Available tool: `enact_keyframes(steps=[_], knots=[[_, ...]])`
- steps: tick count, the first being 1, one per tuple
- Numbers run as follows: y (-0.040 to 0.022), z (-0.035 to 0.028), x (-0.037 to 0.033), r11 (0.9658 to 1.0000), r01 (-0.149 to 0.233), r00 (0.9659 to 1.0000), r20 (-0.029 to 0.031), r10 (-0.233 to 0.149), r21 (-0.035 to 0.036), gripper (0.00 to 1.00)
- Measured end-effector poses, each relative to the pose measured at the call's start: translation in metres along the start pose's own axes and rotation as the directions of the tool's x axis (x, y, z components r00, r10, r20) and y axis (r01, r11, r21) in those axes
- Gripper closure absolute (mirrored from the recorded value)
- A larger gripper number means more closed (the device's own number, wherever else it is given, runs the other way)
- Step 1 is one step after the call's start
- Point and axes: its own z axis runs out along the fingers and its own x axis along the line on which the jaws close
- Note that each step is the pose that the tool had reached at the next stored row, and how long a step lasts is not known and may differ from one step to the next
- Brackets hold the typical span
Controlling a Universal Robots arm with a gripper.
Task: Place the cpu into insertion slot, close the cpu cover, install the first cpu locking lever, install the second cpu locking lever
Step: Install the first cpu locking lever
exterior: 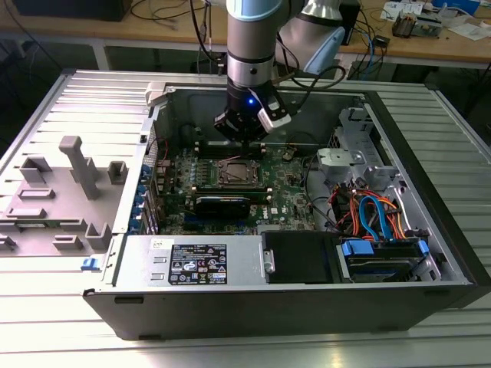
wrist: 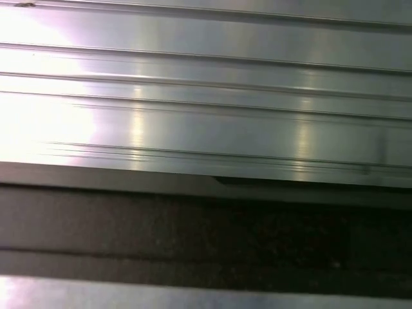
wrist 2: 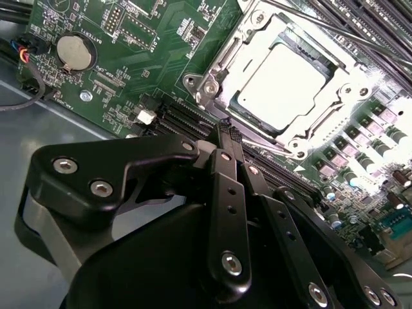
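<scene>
The open computer case (exterior: 430,222) lies on a ribbed metal table. My gripper (exterior: 244,135) hangs inside it, just behind the insertion slot (exterior: 234,173) on the green motherboard. In the second wrist view the cpu (wrist 2: 286,80) lies flat in the insertion slot (wrist 2: 207,88), its silver top glaring in the light. The cpu cover (wrist 2: 226,63) lies down around it as a silver frame. The black fingers (wrist 2: 225,167) meet at their tips, so the gripper (wrist 2: 226,127) is shut with nothing in it, close to the slot's near corner. Thin metal rods (wrist 2: 335,29) run past the slot's far side.
Black memory slots (wrist 2: 183,122) lie under the fingertips, with a coin battery (wrist 2: 74,51) further off. A power supply (exterior: 199,264) and a drive bay with blue and orange cables (exterior: 376,215) line the case front. Grey fixtures (exterior: 77,169) stand at the exterior view's left. Ribbed metal (wrist: 206,96) shows in the first wrist view.
</scene>
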Motion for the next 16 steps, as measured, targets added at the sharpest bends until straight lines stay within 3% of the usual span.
enact_keyframes(steps=[16], knots=[[-0.0004, 0.0115, -0.003, 1.0, 0.0, 1.0, -0.0003, 0.0, 0.0, 0.89]])
